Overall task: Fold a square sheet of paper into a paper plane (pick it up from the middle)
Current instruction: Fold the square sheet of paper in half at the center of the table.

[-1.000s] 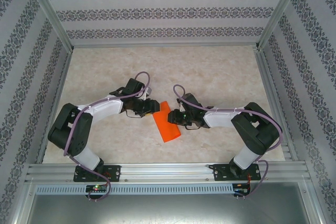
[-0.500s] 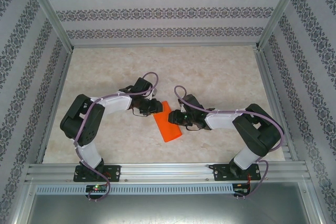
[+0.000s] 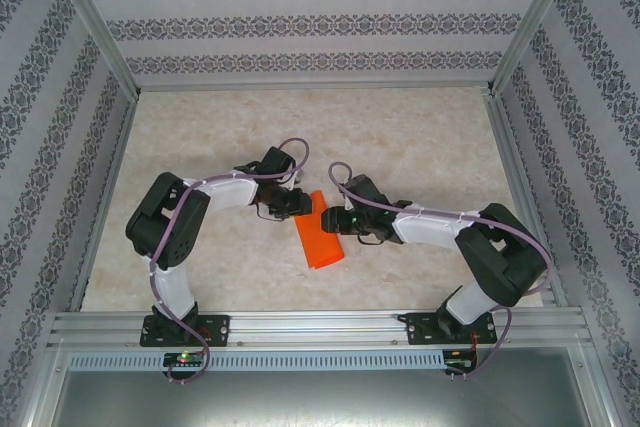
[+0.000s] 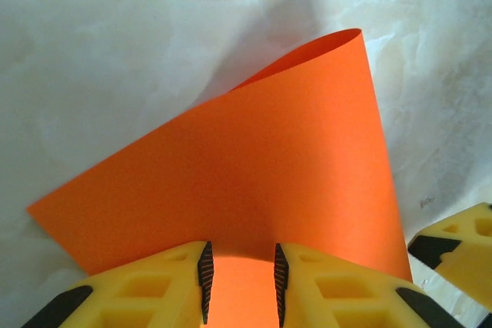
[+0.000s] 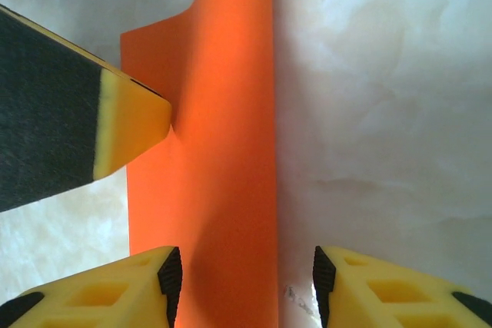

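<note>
Your left gripper [image 4: 240, 286], jaws narrowly parted, straddles an edge of the thin bright orange paper sheet [image 4: 254, 167], perhaps touching it. Your right gripper [image 5: 242, 282] gapes wide astride the sheet's folded edge opposite.

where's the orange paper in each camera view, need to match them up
top external: the square sheet of paper lies between the left hand and right hand.
left wrist: paper at centre, curling up.
right wrist: paper left of centre, top to bottom.
shared landmark: the marbled table.
</note>
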`<state>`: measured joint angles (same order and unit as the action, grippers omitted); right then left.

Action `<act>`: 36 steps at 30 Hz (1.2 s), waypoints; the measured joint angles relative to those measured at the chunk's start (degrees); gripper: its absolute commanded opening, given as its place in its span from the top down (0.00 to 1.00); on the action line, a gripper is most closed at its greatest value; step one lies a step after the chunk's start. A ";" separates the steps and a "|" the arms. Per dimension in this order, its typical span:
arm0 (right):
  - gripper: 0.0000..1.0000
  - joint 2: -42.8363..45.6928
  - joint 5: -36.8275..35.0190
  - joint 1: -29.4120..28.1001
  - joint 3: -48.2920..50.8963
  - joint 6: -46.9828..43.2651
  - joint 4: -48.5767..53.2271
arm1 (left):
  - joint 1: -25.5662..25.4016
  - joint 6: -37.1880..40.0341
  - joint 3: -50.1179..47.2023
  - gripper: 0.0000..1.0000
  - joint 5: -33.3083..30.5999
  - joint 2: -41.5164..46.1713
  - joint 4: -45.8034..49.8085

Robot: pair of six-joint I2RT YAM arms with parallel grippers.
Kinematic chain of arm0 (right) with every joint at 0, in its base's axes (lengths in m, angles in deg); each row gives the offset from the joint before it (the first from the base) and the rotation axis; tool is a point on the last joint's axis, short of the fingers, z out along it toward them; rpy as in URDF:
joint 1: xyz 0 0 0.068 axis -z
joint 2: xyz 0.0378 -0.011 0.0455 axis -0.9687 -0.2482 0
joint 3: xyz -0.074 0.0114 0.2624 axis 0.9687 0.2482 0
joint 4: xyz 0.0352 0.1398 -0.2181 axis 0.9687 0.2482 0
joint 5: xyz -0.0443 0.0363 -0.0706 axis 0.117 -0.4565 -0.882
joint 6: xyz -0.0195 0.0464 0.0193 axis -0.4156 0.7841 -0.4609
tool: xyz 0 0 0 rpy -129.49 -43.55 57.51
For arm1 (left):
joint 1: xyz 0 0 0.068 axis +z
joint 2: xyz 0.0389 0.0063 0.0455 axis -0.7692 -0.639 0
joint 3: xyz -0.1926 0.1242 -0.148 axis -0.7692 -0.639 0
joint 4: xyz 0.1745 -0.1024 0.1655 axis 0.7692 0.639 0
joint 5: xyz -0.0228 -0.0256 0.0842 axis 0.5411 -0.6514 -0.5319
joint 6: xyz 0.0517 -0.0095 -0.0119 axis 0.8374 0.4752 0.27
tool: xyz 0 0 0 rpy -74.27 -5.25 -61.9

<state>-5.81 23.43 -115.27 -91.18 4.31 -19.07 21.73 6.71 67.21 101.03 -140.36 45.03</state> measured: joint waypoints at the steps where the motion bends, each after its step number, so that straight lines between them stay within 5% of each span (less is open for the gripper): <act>1: 0.49 0.00 -0.13 0.00 -0.83 -1.05 1.07 | 0.00 0.20 0.09 0.68 0.11 -0.04 0.02; 15: 0.52 -6.21 -0.26 0.00 -6.95 -7.39 7.39 | 0.00 0.63 2.43 0.67 2.14 -2.19 -0.07; 36: 0.64 -5.40 -1.51 0.59 -4.28 -5.27 5.38 | 0.00 1.05 5.42 0.58 4.59 -0.42 1.64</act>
<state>-11.21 21.92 -114.68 -95.46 -0.96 -13.70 21.73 7.76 72.63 105.62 -140.78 46.67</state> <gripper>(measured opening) 0.368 0.419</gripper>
